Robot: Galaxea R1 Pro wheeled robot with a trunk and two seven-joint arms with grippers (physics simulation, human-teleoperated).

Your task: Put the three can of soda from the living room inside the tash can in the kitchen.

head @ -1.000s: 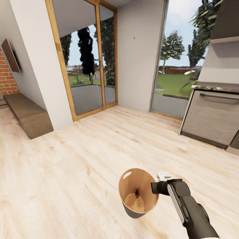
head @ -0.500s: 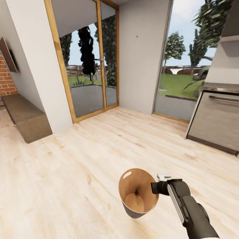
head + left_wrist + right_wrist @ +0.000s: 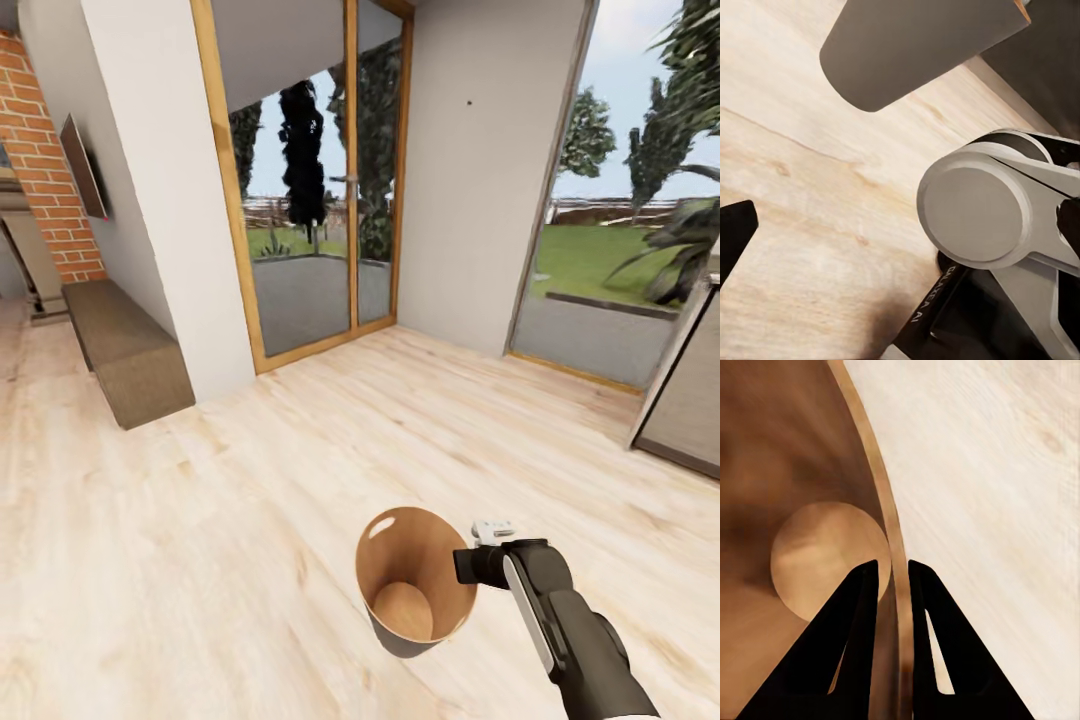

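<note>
The tash can [image 3: 382, 570] hangs just above the wood floor at the lower middle of the head view, glossy brown inside with nothing in it. My right gripper [image 3: 466, 566] is shut on its right rim. In the right wrist view one finger is inside and one outside the rim [image 3: 879, 502], with the gripper [image 3: 892, 574] pinching it. The left wrist view has the bin's grey outside [image 3: 915, 45] overhead, and my left gripper's fingertips [image 3: 733, 234] stand wide apart, holding nothing. The cans of soda are out of view.
Wood-framed glass doors [image 3: 310, 210] stand ahead, with a white wall pillar [image 3: 170, 200] to their left. A low brown bench [image 3: 125, 350], a wall TV [image 3: 85, 165] and red brick [image 3: 40, 150] are at the far left. A grey kitchen cabinet [image 3: 690, 400] is at the right edge.
The camera has turned left: doors and bench slid rightward in the picture and the kitchen cabinet nearly left it. The bin stays held the same way in my right gripper.
</note>
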